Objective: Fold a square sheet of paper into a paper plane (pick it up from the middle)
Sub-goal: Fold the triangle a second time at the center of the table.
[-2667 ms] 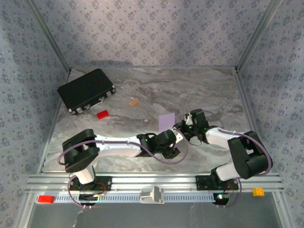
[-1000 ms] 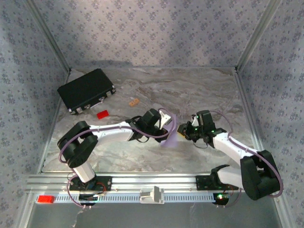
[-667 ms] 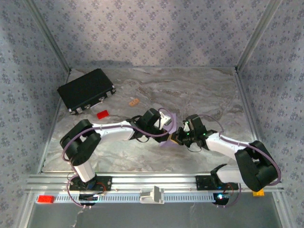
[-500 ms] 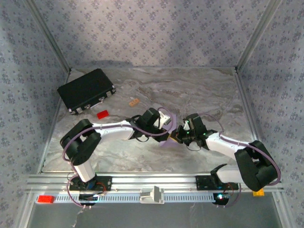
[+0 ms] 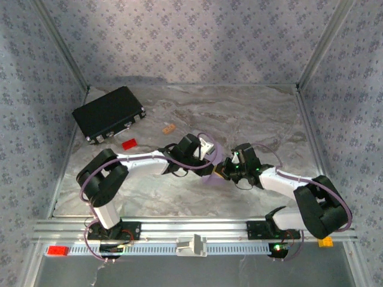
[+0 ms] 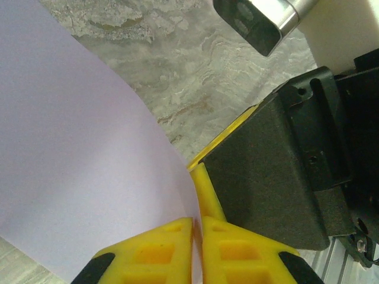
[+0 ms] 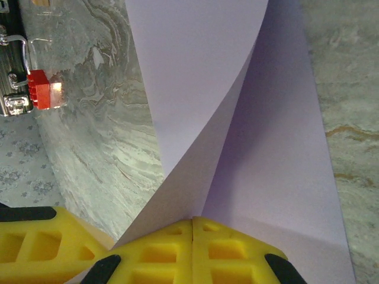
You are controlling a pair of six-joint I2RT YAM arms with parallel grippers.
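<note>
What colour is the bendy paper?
The paper is plain pale lilac, clearest in the right wrist view.

1. Left arm (image 5: pixel 143 162): we note it stretched low from its base toward the table's middle, wrist pointing right.
2. Right arm (image 5: pixel 287 182): reaches low and leftward, wrist facing the left wrist.
3. Left gripper (image 6: pixel 196 234): fingers together, pinching the square sheet of paper (image 6: pixel 89 148) at its edge.
4. Right gripper (image 7: pixel 192 232): fingers pressed together on the same sheet.
5. We log both grippers tip to tip, just beside each other.

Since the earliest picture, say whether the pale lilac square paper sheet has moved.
Yes. The lilac sheet sits nearer the front rail, farther from the small tan block.
</note>
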